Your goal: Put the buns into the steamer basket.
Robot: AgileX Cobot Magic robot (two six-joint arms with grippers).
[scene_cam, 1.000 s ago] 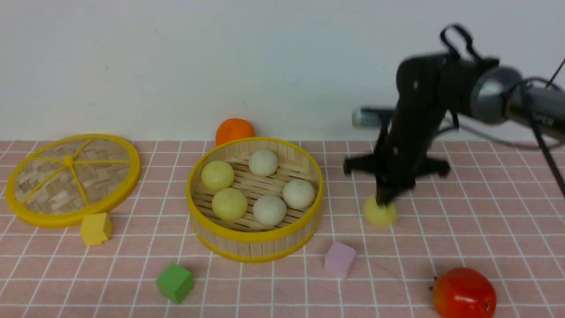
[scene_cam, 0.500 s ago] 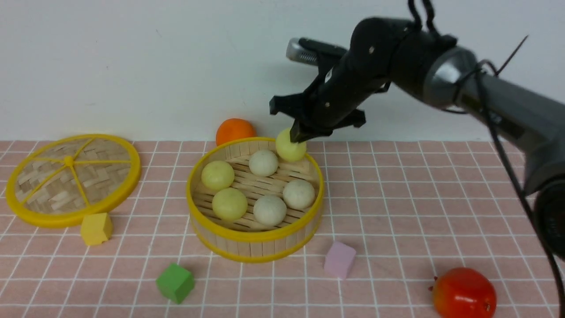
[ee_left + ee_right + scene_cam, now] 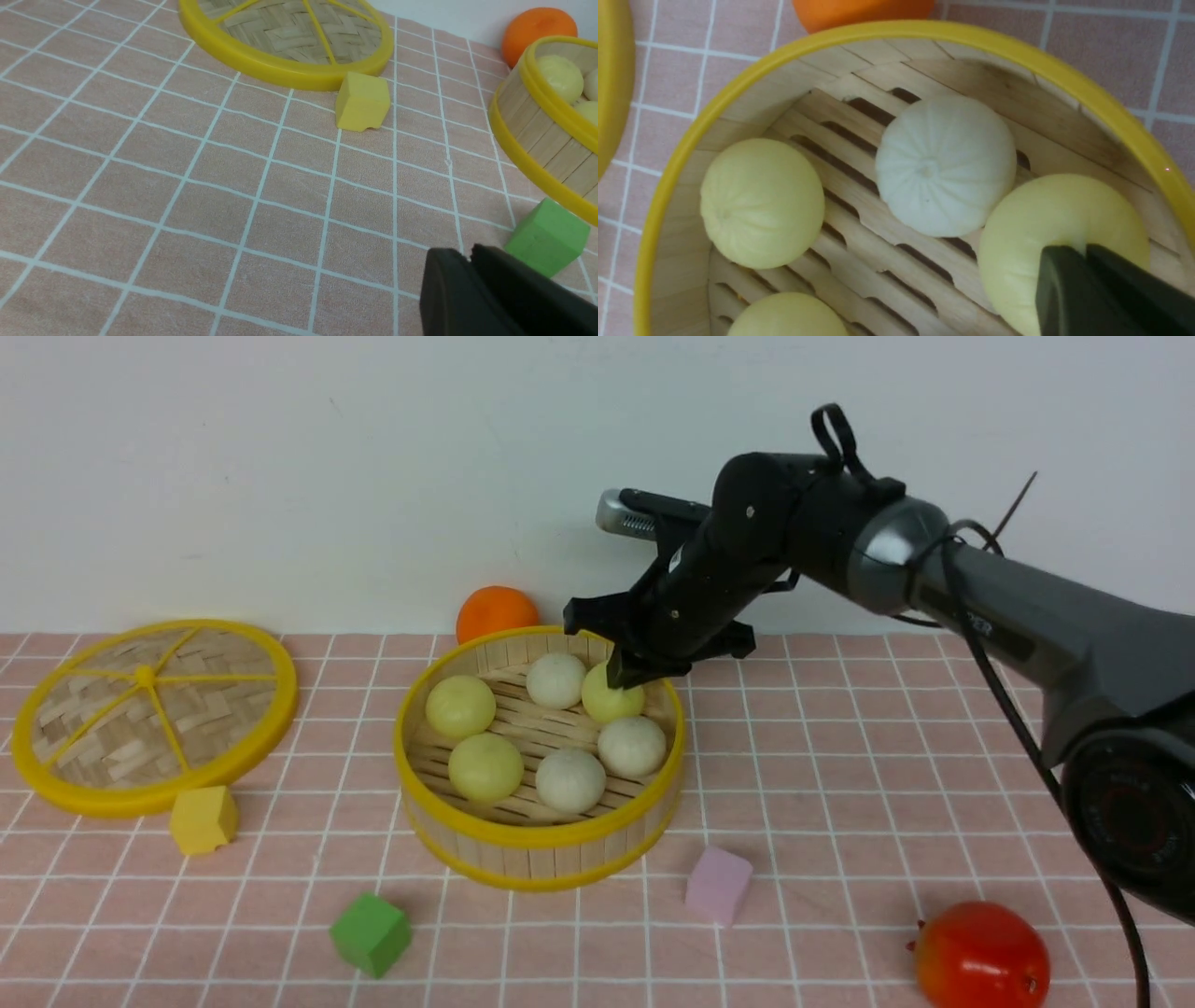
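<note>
The steamer basket (image 3: pixel 540 835) stands on the bench (image 3: pixel 840 859), and all six buns are inside its rim. Three buns are off-white: one (image 3: pixel 556 680) at the far side, one (image 3: pixel 632 747) at the right, one (image 3: pixel 570 780) near the front. Two pale yellow buns, (image 3: pixel 460 707) and (image 3: pixel 485 767), lie at the left part.

The third pale yellow bun (image 3: pixel 611 695) is at the far right part, between two off-white ones. The right gripper (image 3: pixel 624 674) is on this bun — its fingertips are close together and pinch the top of it. The left gripper (image 3: pixel 472 261) shows only in its own wrist view, with its fingertips together and nothing seen between them.

Behind the basket is an orange ball (image 3: pixel 497 613). To the left lies the woven lid (image 3: pixel 103 719), with a yellow block (image 3: pixel 203 819) just at its front edge. A green block (image 3: pixel 371 934) and a pink block (image 3: pixel 718 886) are nearer, and a red fruit (image 3: pixel 982 955) is at the near right.
</note>
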